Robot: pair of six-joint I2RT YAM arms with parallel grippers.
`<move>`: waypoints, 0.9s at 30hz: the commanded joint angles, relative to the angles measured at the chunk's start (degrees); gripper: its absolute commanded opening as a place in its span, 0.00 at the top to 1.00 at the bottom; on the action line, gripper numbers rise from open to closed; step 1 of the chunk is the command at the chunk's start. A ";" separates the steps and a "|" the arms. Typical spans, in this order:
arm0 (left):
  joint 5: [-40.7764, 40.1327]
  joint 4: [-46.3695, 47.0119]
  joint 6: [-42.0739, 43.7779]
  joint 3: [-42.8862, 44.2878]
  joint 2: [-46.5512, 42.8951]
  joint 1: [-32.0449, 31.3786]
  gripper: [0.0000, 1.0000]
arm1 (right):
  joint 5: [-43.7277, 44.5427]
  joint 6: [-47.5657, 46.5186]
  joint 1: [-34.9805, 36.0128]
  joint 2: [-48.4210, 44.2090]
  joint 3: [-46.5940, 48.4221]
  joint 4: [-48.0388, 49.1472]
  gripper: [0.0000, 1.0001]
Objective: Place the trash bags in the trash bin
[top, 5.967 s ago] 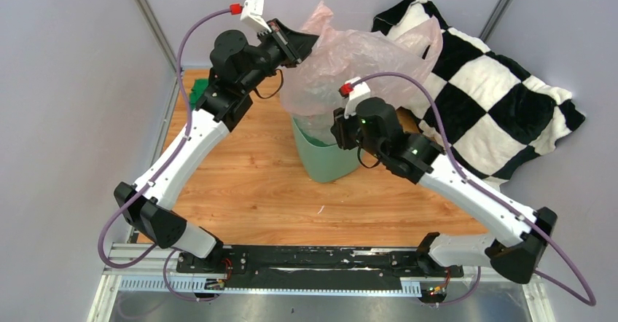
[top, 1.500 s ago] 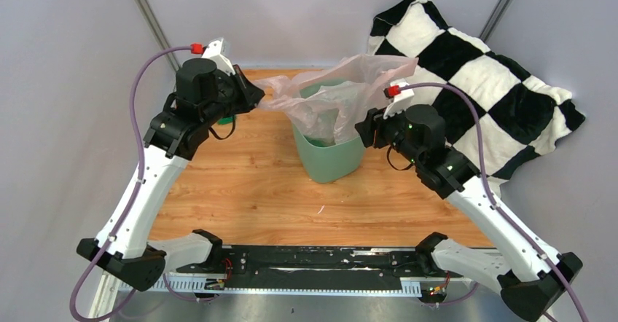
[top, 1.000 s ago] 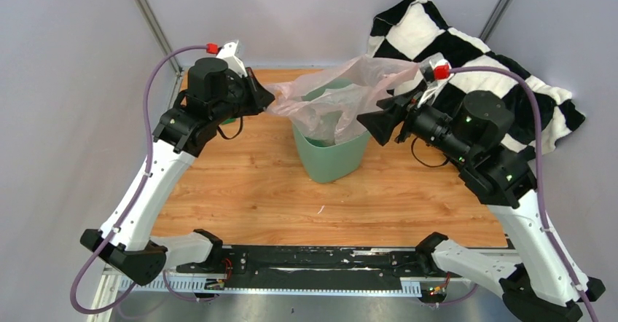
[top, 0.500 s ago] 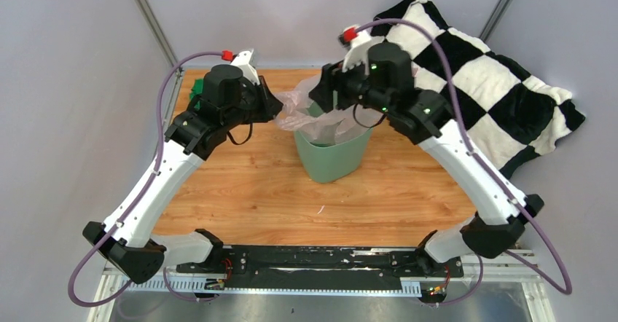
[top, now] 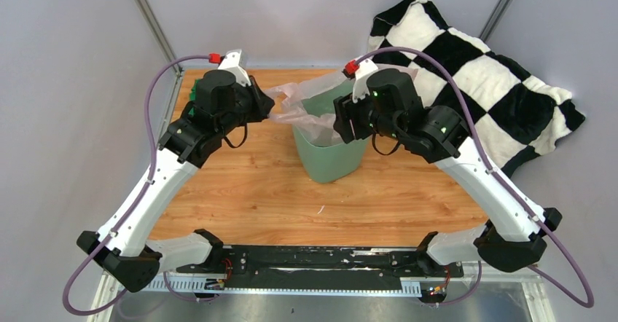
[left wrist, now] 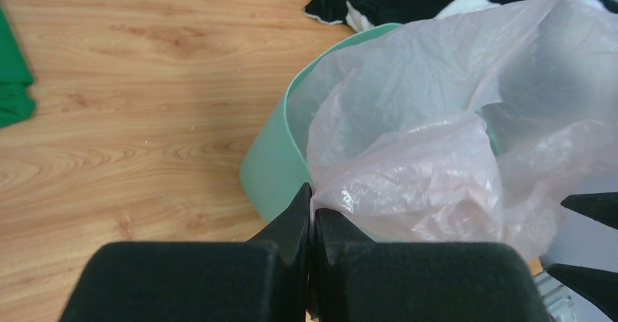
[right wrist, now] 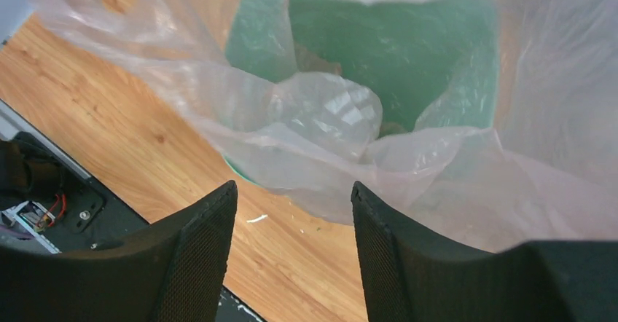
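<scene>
Your left claw [left wrist: 312,199] is clenched on the bag [left wrist: 415,169]. Its two black tips meet on a fold of the pale pink film, which bunches up just ahead of them. The bin [left wrist: 271,163] stands just ahead of and below that claw, its mint rim curving away from the tips. The bag is draped over the rim and sags into the mouth. Your right claw [right wrist: 293,194] is released, with its fingers [right wrist: 208,253] spread wide and nothing between them. The film stretches across just ahead of its tips, and the bin's green inside shows through and past it, below the claw. You cannot tell from the wrist view whether the film touches those fingers. From overhead, the two claws face each other across the bin's mouth, the left at its left rim and the right over its right rim. The bag runs from the left claw's tips toward the right claw, part of it down inside the bin and part still above and over the rim. A green cloth [left wrist: 11,81] lies on the table [top: 255,183] well off to the left claw's left. A checkered cushion [top: 495,89] lies beyond the bin, behind the right claw.
</scene>
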 commanded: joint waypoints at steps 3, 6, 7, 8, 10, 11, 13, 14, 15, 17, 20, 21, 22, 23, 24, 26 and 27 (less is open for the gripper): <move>3.97 2.87 1.82 2.15 -1.05 -0.33 1.00 | 5.03 -3.71 1.69 6.54 15.51 -4.98 0.37; 4.76 1.57 2.19 1.80 -2.16 -0.32 1.00 | 9.86 -3.95 1.71 10.91 22.90 -7.84 0.37; 3.97 0.95 2.41 1.55 -2.52 -0.33 1.00 | 11.12 -3.65 1.66 11.66 24.17 -8.77 0.37; 2.94 0.26 2.73 1.38 -2.68 -0.33 1.00 | 12.32 -3.03 1.67 11.97 24.83 -9.79 0.37; 0.73 -1.21 3.02 1.06 -2.64 -0.33 1.00 | 14.26 -1.96 1.74 11.64 25.34 -11.67 0.37; -0.24 -1.65 2.93 0.70 -2.50 -0.33 1.00 | 14.58 -1.26 1.74 10.99 25.25 -12.23 0.37; -0.20 -1.56 2.40 -0.36 -2.46 -0.28 1.00 | 14.84 -0.57 1.97 9.25 25.03 -12.72 0.37; -0.02 -1.49 2.03 -0.78 -2.42 -0.30 1.00 | 14.89 -0.38 2.04 8.40 25.33 -12.93 0.36; 0.16 -1.24 1.85 -1.17 -2.40 -0.28 1.00 | 14.90 -0.25 2.07 7.52 25.89 -13.29 0.36; 0.30 -0.80 1.63 -1.57 -2.42 -0.33 1.00 | 14.93 0.13 2.08 5.90 27.28 -13.74 0.35; 0.31 -0.38 1.58 -1.67 -2.53 -0.32 1.00 | 15.34 0.56 2.08 2.94 28.24 -13.89 0.34; 0.23 -0.37 1.63 -1.69 -2.54 -0.23 1.00 | 16.43 0.82 2.09 1.97 28.04 -14.13 0.34; 0.22 -0.37 1.61 -1.64 -2.52 -0.27 1.00 | 18.28 1.08 2.09 1.06 27.26 -14.32 0.33; 0.14 -0.41 1.61 -1.69 -2.51 -0.30 1.00 | 20.54 1.13 2.02 0.03 26.01 -14.79 0.31; 0.20 -0.38 1.69 -1.70 -2.61 -0.33 1.00 | 24.37 1.23 1.96 -0.90 23.69 -14.93 0.28; 0.30 -0.41 1.89 -1.64 -2.70 -0.32 1.00 | 28.15 1.94 1.05 -2.34 19.45 -14.95 0.23; 0.38 -0.44 1.92 -1.61 -2.74 -0.33 1.00 | 27.19 2.50 -0.30 -2.53 17.90 -14.83 0.21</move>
